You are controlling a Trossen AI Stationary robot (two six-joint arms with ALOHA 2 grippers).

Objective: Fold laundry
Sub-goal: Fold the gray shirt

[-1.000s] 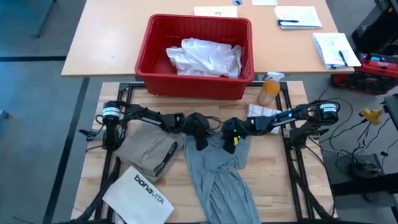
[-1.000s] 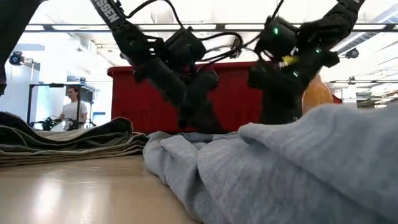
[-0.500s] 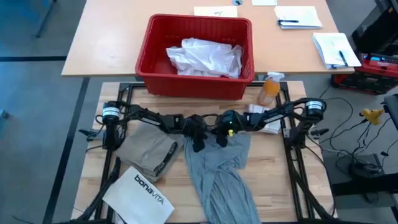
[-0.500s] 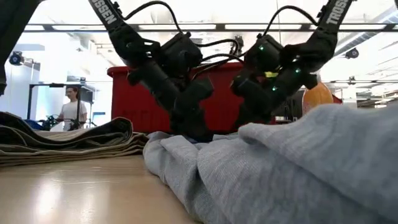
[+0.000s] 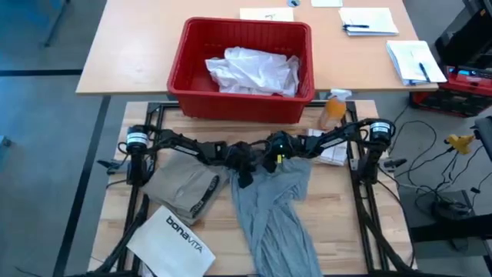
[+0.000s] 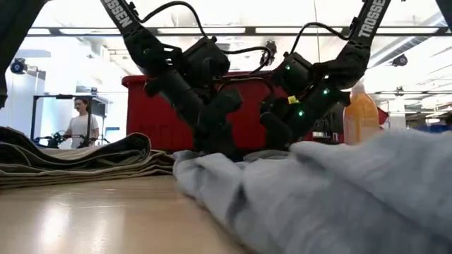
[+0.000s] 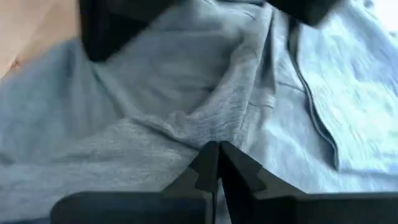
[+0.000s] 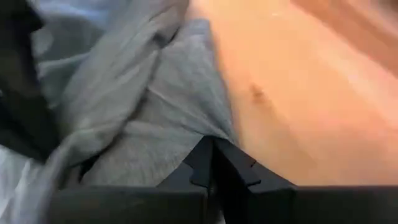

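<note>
Both tools meet at the middle of the overhead frame, on the top edge of the grey shirt (image 5: 269, 208). Each wrist view shows its own fingers pressed together with a ridge of grey cloth running into the tips, so the left tool (image 5: 243, 163) and the right tool (image 5: 274, 154) each appear to pinch the fabric. They sit close beside one another, the right one slightly nearer the red bin (image 5: 240, 71).

From there the grey shirt trails down toward the lower centre of the frame, narrow and rumpled on the wooden tabletop (image 5: 338, 223), not spread flat. That suggests its fold has hardly begun: the garment likely needs to be laid out and smoothed before any halves can be brought together.

To the left, the tan piece (image 5: 181, 187) lies in a compact, layered stack, which the low view shows as flat tiers (image 6: 78, 159); it looks already folded. Below it, at the lower left, lies the white bag (image 5: 173, 240).

A white shirt (image 5: 252, 71) lies crumpled in the bin at the upper centre, apparently untouched. By this reading one garment is done, one is in hand, and one waits.
</note>
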